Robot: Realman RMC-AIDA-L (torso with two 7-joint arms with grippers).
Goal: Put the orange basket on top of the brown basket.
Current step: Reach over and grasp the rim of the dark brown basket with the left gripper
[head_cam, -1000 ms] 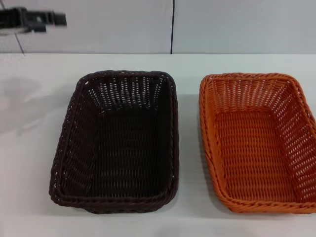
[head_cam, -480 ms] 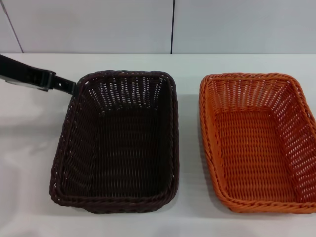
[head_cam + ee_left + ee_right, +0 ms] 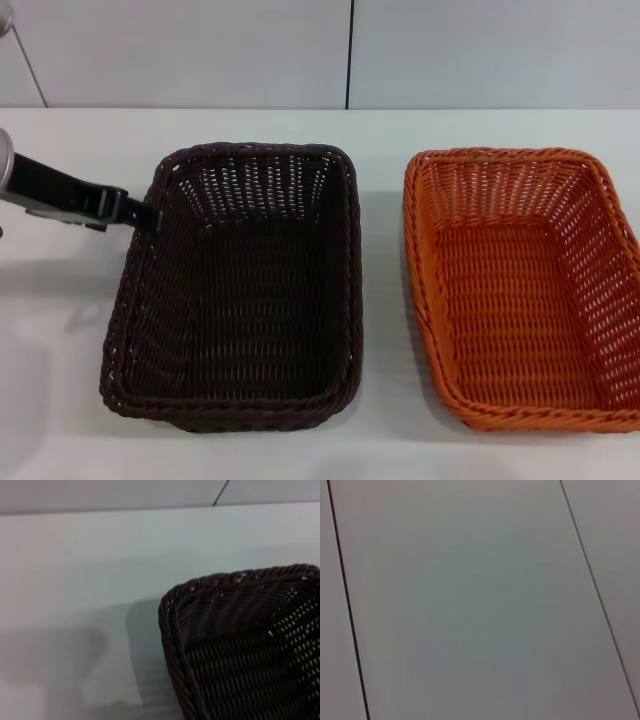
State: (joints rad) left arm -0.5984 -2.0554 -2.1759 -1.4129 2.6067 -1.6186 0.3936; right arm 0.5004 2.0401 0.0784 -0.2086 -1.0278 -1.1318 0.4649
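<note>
Two baskets are seen side by side on the white table (image 3: 60, 400), well apart from each other and both standing upright with the open side up. The brown basket (image 3: 240, 290) is placed on the robot's left part of the table, and the orange basket (image 3: 520, 290) is placed on the robot's right part, its right edge being cut by the border of the head view. The left gripper (image 3: 150, 217) is reached in from the left side and is found at the far left part of the brown basket's rim, touching it or just beside it; which one cannot be told. Whether it is spread or pressed together cannot be told. In the left wrist view, one rounded corner of the brown basket (image 3: 240, 645) is shown close, with bare table around it. The right gripper is not seen in any view; only a plain grey panelled surface (image 3: 470, 605) with dark seams is shown by the right wrist camera.
</note>
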